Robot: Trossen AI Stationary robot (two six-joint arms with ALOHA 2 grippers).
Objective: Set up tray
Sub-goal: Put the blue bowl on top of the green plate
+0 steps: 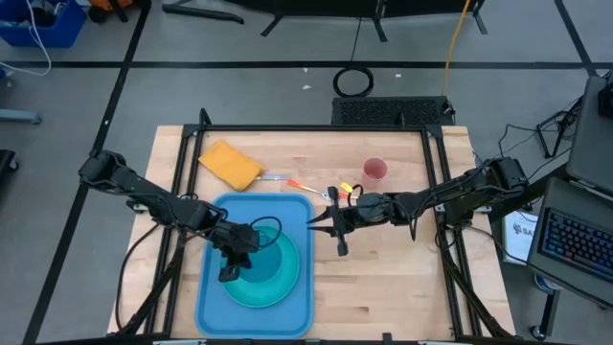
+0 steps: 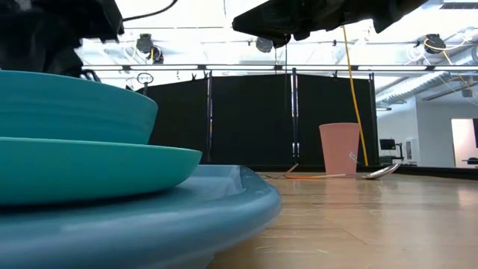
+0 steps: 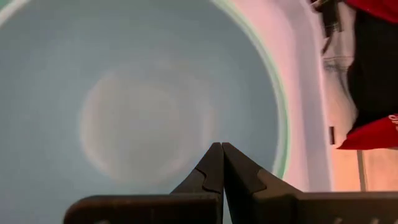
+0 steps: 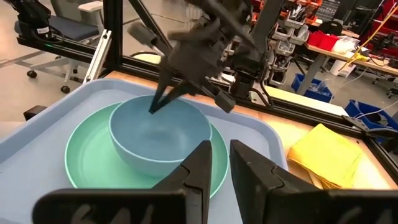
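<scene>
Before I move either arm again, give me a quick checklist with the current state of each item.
1. Tray flat on the table: ok.
2. Plate inside the tray: ok.
3. Bowl seated on the plate: ok, upright and roughly centred.
4. Left hand free of the bowl: cannot tell; shut, tips down inside the bowl, contact unclear.
5. Right hand empty: ok; fingers slightly apart, nothing between them, hovering beside the tray's right edge.
6. Remaining items reachable: ok; pink cup, yellow cloth and a utensil lie on the table beyond the tray.
</scene>
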